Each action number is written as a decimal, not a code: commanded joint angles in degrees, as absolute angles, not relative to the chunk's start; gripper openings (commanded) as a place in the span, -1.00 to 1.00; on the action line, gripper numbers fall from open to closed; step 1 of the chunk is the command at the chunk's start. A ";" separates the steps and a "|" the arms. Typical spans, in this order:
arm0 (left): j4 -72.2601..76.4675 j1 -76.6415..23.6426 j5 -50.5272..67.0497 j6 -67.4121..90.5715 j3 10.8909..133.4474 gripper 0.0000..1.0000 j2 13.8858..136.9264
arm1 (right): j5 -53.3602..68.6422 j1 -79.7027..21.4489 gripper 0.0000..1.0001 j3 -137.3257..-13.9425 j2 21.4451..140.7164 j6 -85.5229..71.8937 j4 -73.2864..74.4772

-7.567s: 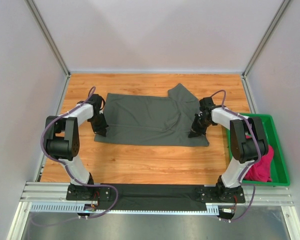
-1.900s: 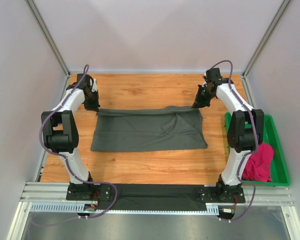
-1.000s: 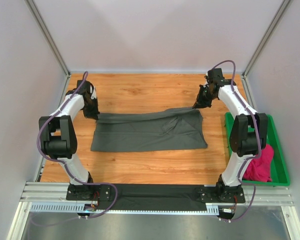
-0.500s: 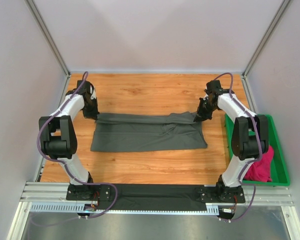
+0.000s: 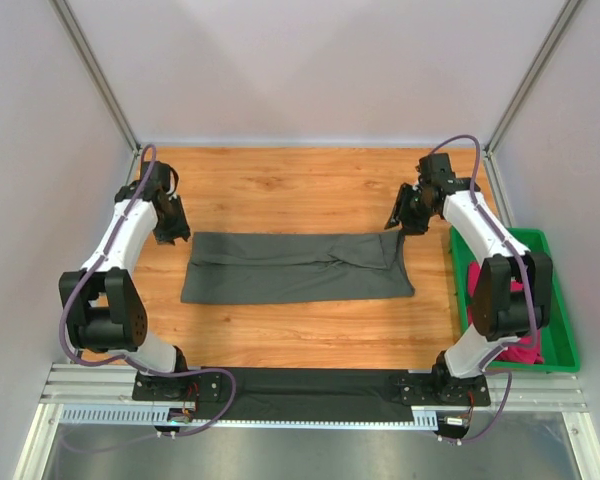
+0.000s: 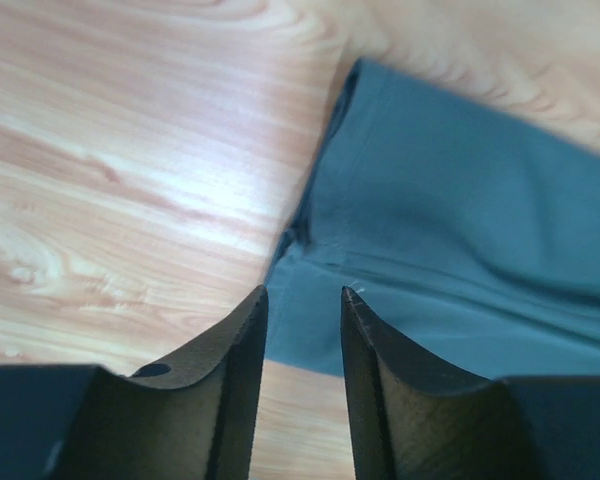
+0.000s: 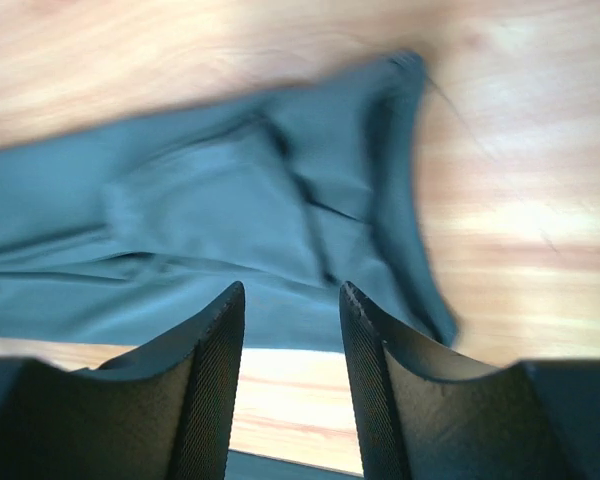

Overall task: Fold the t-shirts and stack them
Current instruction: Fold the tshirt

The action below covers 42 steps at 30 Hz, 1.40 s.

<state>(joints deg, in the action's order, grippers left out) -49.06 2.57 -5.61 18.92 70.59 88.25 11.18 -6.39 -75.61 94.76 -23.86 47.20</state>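
Charcoal grey shirt [image 5: 298,267] lies folded into a long flat band across the middle of the wooden table [image 5: 280,185]. Left gripper [image 6: 302,292] is at the band's far left corner, fingers parted, holding nothing. Right gripper [image 7: 292,288] is at the far right corner, likewise parted and empty. Pink shirt [image 5: 528,347] lies bunched in the green tray [image 5: 558,292] at the table's right side, partly hidden by the right arm.

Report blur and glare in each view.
Top external: sharp, evenly lit, no glare. Left wrist: a bright sheen on the table, grey t-shirt slightly soft. Right wrist: the table smeared, cloth edges blurred, a pale glare patch at right.
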 commanded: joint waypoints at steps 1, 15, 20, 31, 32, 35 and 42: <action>-47.81 2.03 -0.37 23.19 74.61 -0.20 90.41 | 20.18 -10.45 -0.13 -81.37 98.93 -28.90 36.22; -45.09 -1.49 2.99 21.45 73.84 -0.75 104.85 | 25.23 -27.33 -0.85 -92.56 116.81 -40.43 31.82; -45.79 -1.41 0.88 21.27 72.51 -0.78 107.22 | 24.43 -27.42 -0.96 -82.12 114.35 -42.80 28.83; -46.41 -1.41 -3.60 19.78 70.58 -0.80 107.50 | 21.98 -27.34 -0.99 -73.91 111.71 -42.10 25.93; -46.58 -1.41 -3.78 19.69 70.66 -0.80 106.88 | 22.06 -27.33 -0.99 -74.70 111.88 -41.49 26.54; -47.89 -1.76 -6.05 19.60 70.58 -0.71 101.71 | 18.65 -27.07 -0.85 -80.41 110.92 -38.06 34.17; -48.96 -7.29 -14.07 18.02 68.56 -0.08 84.39 | 6.17 -27.24 0.70 -80.17 99.51 -49.10 47.29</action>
<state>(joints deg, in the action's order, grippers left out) -48.75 -4.82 -9.91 19.40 68.86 92.79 13.32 -27.18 -80.66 106.98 -43.24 42.04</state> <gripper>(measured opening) 0.414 0.591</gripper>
